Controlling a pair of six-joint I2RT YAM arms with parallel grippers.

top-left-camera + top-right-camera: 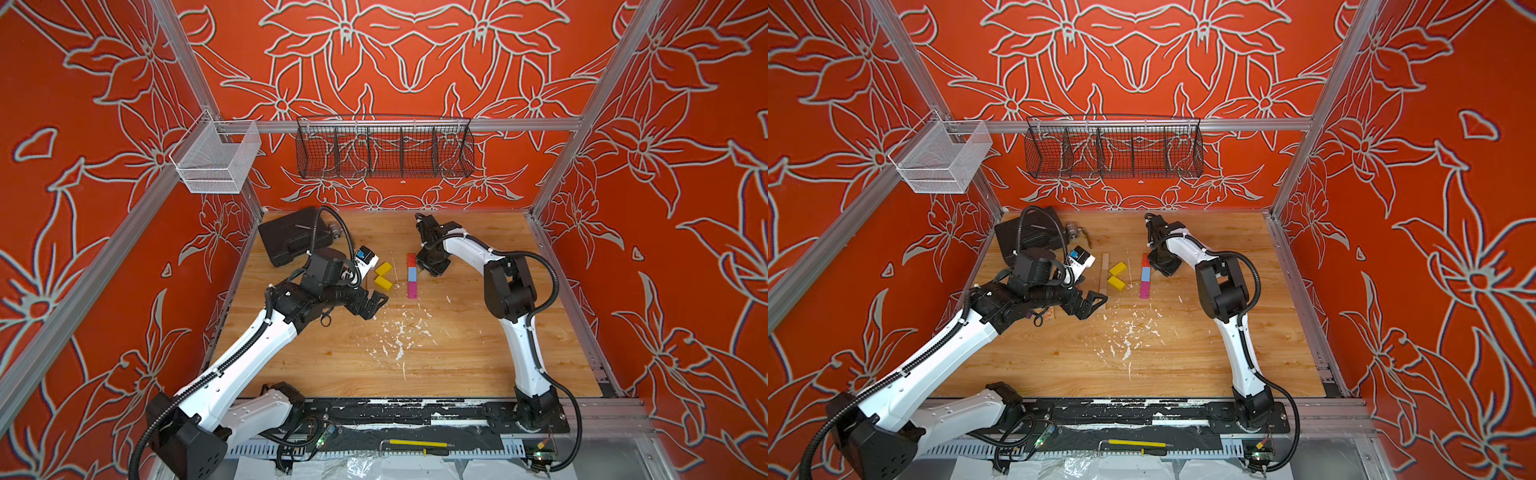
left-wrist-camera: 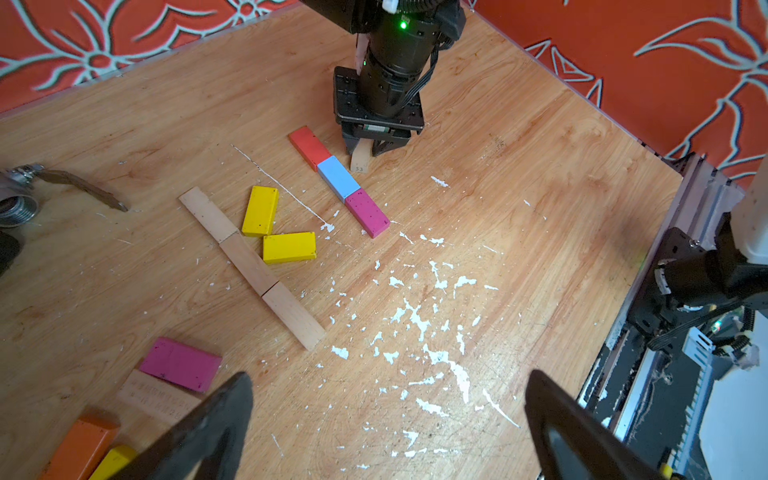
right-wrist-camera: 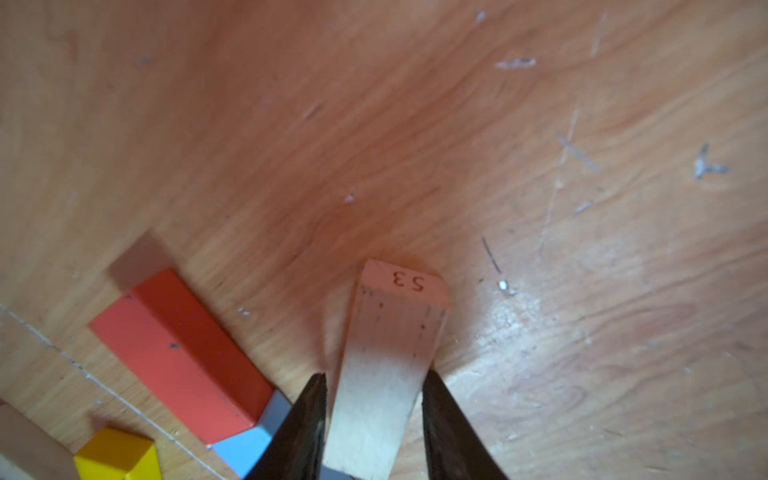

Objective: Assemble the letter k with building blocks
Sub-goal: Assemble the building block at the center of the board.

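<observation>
Right tool (image 3: 374, 374): clamped on the narrow sides of a pale block (image 3: 395, 332), jaws nearly together. It gripped near one end, probably so the marked end stayed free for setting down.
Pale block: at the centre of both top views, just right of the coloured row (image 2: 337, 178), mostly hidden there under the tool.
Coloured row: red, blue and magenta blocks lay end to end, flat on the bench (image 2: 540, 166), likely a K's upright.
Why there: the block's free end sat just beside the red-blue joint, seemingly to branch off as an arm. Whether it touched the row or the bench could not be told.
Other K: left of centre in a top view, three pale bars (image 1: 1104, 274) lay in line, with two yellow blocks (image 1: 1117, 275) angled off them.
Left tool (image 2: 388, 378): jaws wide apart and empty, hovering below the yellow pair in the top views, probably parked clear of the right arm.
Spares: a magenta block (image 2: 180, 363) and an orange block (image 2: 79, 444) lay near the left tool, likely stock.
</observation>
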